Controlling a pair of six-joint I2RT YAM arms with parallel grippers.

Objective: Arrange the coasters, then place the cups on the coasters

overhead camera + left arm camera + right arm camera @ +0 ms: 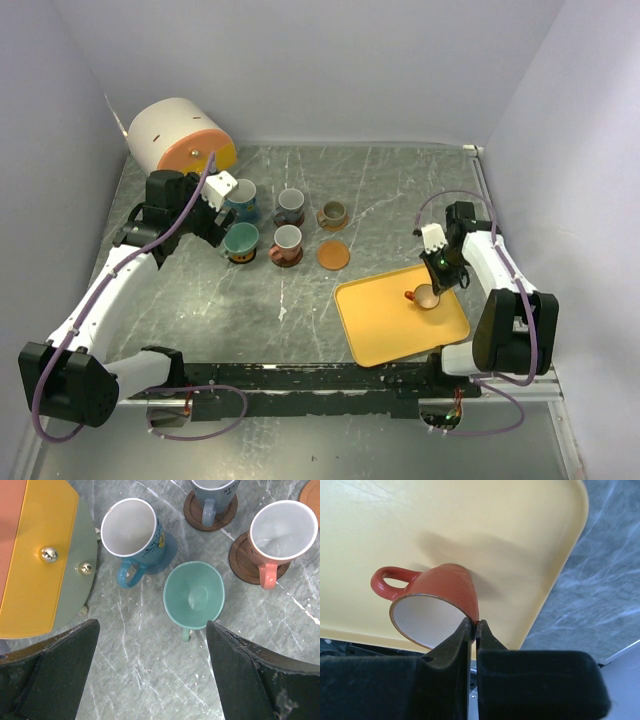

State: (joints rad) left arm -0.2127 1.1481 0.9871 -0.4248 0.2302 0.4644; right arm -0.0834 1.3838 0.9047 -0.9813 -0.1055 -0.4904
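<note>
Yellow tray (pixel 375 335) under tilted orange cup (pixel 445 587), rim clenched in right tool (pixel 474 624); left tool (pixel 152 627) released.

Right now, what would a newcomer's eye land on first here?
The yellow tray at front right, where the right gripper pinches the rim of a tilted red cup. Then the big white-and-orange cylinder at back left, five cups clustered beside it and one orange coaster bare.

Cup (pixel 425 296) over tray (pixel 375 335), right of the lone bare coaster (pixel 333 255)
</note>
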